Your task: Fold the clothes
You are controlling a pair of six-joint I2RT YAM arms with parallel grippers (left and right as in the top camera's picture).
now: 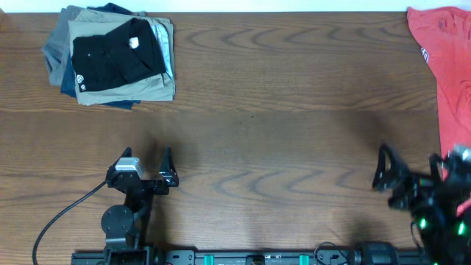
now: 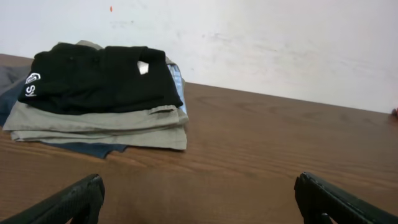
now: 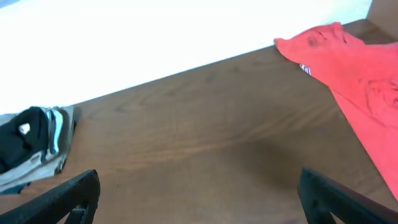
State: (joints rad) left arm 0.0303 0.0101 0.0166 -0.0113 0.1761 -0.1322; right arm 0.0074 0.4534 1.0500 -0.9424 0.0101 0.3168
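black garment point(image 1: 114, 59) is folded and sits on top of a stack of folded trousers point(image 1: 136, 92) at the table's point(image 1: 280, 132) far left corner. round white logo point(image 2: 32, 79) near its left edge, small white patch point(image 2: 143, 67) near the top; print too small to read. the trousers are mostly covered, only tan, grey and blue edges show. red shirt point(image 1: 449, 59) lies loose at the far right, cut off by the frame, its lower part behind the right arm. left gripper point(image 2: 202, 202) spread wide, holding nothing, over bare wood near the front. right gripper point(image 3: 199, 199) the same.
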